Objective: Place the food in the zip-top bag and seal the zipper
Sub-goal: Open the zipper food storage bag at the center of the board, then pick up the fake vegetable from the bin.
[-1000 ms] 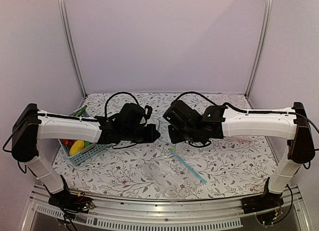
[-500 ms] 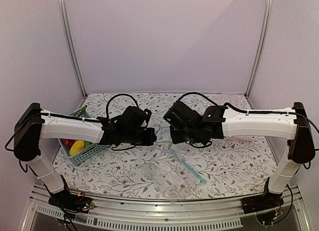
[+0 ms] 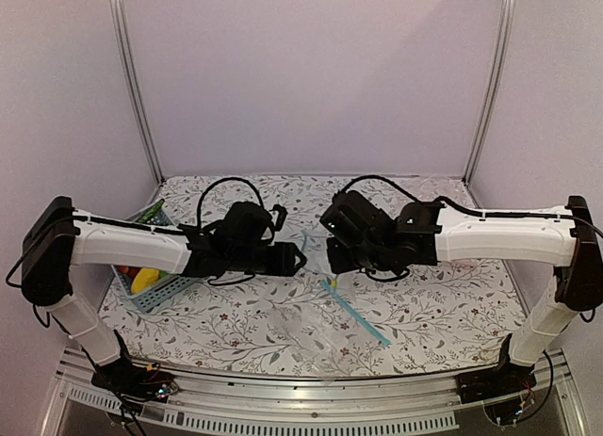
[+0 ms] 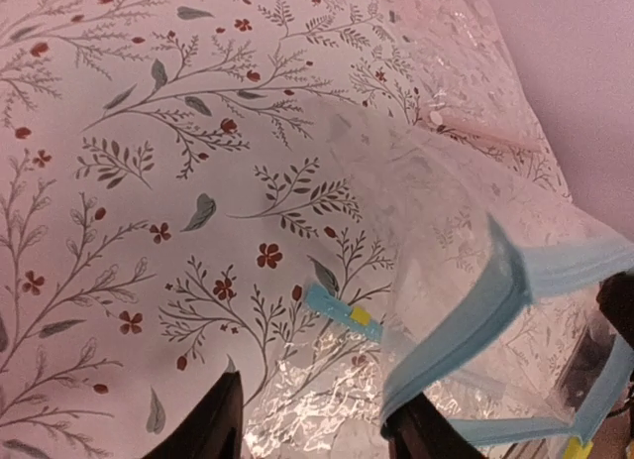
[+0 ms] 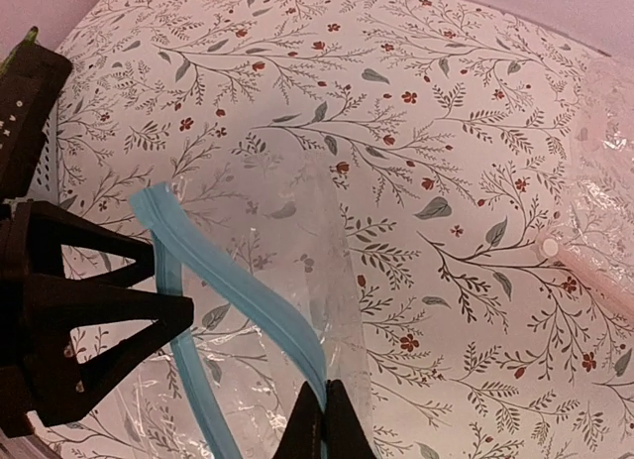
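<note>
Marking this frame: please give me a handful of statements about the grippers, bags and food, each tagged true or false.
1. The right gripper pinches the blue zipper strip of a clear bag. True.
2. The lifted bag has food inside. False: it looks empty, and the yellow piece sits in the basket on the left.
3. The left gripper has its fingers spread apart. True.
4. Every bag in view has a blue strip. False: the pink-strip bag lies on the table.
5. A second clear bag with a blue strip lies flat on the table. True.
</note>
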